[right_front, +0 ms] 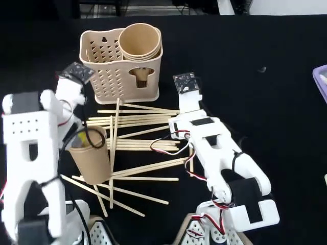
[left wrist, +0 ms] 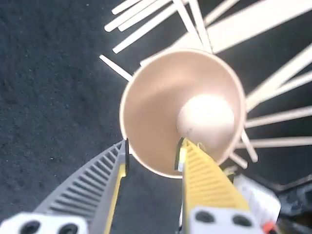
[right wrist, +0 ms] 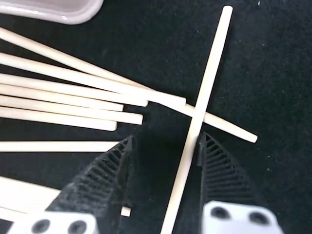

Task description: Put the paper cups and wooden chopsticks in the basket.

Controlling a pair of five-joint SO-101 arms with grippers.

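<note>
The paper cup point(right_front: 92, 161), tilted over the near-left chopsticks point(right_front: 138, 144), has its rim between your left pincer's point(left wrist: 153, 146) partly open fingers and could slip before reaching the far basket point(right_front: 110, 76). Your right pincer point(right wrist: 165, 141), spread astride one chopstick point(right wrist: 208, 73), may nudge it away.

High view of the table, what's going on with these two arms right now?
The left gripper is partly open around the rim of a paper cup, tilted over the scattered chopsticks. The right gripper is open low over the table, with a single chopstick between its fingers. A stack of cups already sits in the basket.
</note>
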